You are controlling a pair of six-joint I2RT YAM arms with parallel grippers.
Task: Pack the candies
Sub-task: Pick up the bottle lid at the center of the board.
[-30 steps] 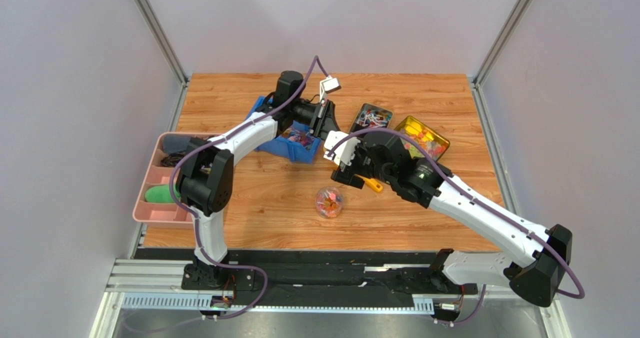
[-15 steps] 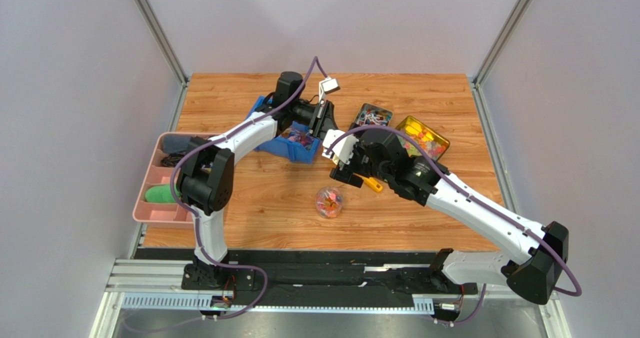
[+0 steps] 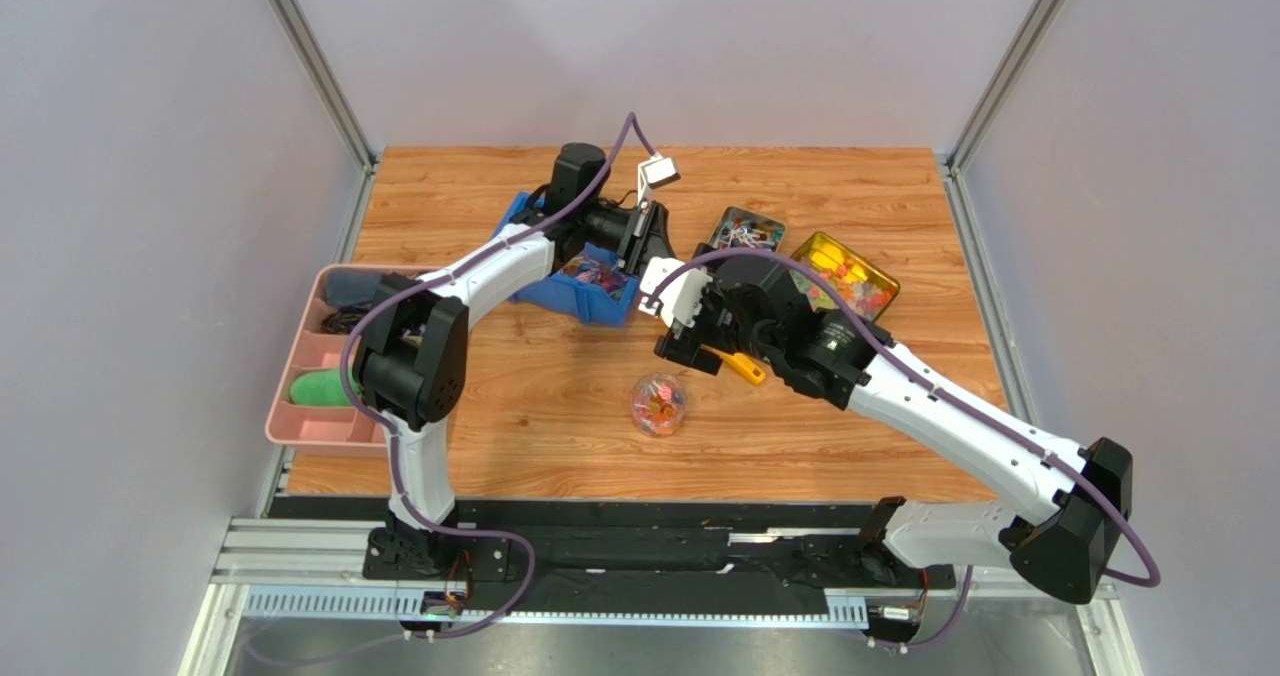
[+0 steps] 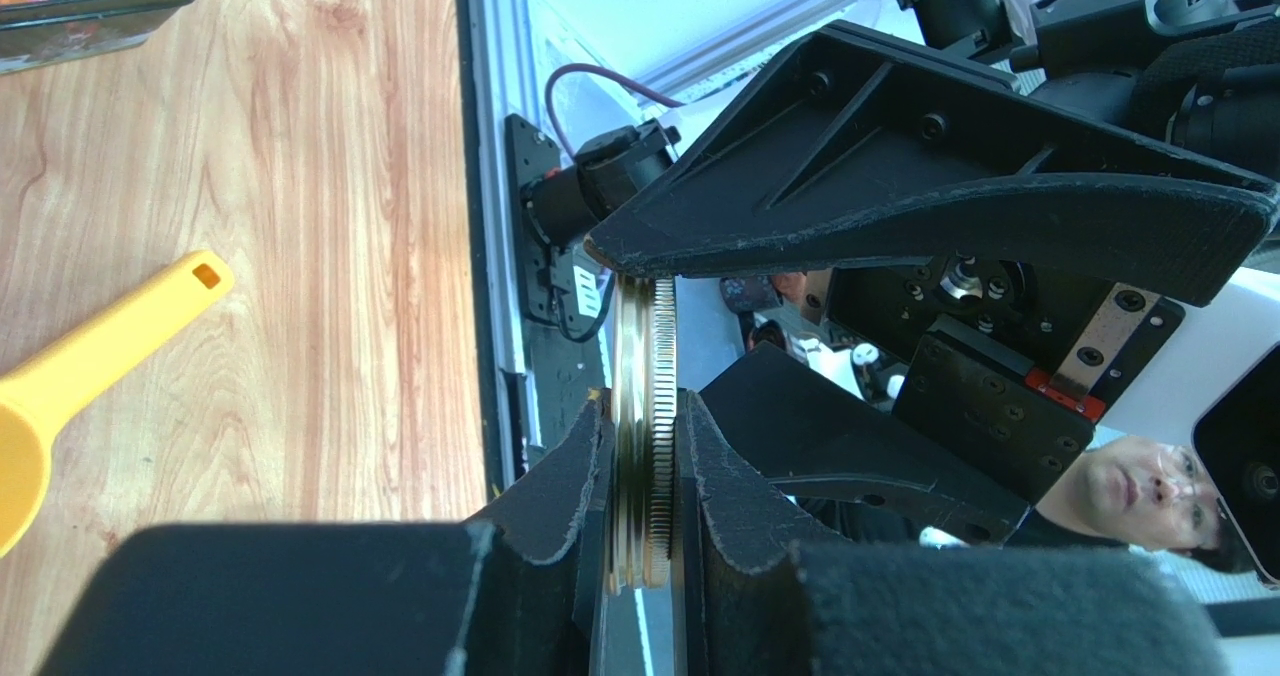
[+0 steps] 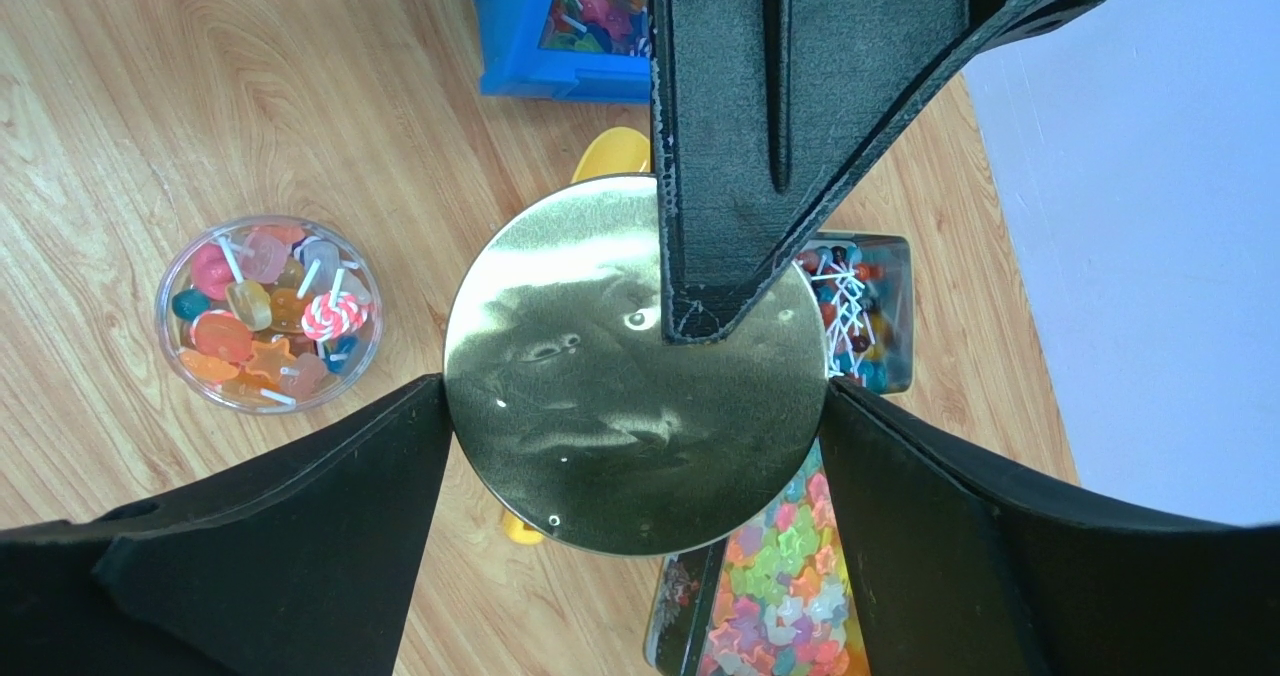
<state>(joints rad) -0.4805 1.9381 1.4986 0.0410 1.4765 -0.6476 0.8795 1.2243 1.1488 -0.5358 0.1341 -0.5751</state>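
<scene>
A round gold lid (image 5: 601,406) hangs above the table, seen edge-on (image 4: 643,331) in the left wrist view. My left gripper (image 4: 646,406) is shut on its flat faces. My right gripper (image 5: 637,391) straddles the lid, its two fingers still open on opposite sides of the rim. In the top view both grippers meet at mid-table, left (image 3: 646,253) and right (image 3: 679,324). The candies (image 5: 271,313) fill a clear round cup (image 3: 658,403) on the wood below. More candies lie in the blue bin (image 3: 594,279).
A yellow scoop (image 3: 741,366) lies beside the right gripper. Two open tins stand at the back right, a dark one (image 3: 747,232) and a yellow one (image 3: 845,274) holding star sweets. A pink divided tray (image 3: 275,406) with a green lump sits at the left edge.
The right arm has crept slightly left and farther from its base, closing in on the lid held by the left gripper. The left arm has stayed still.
</scene>
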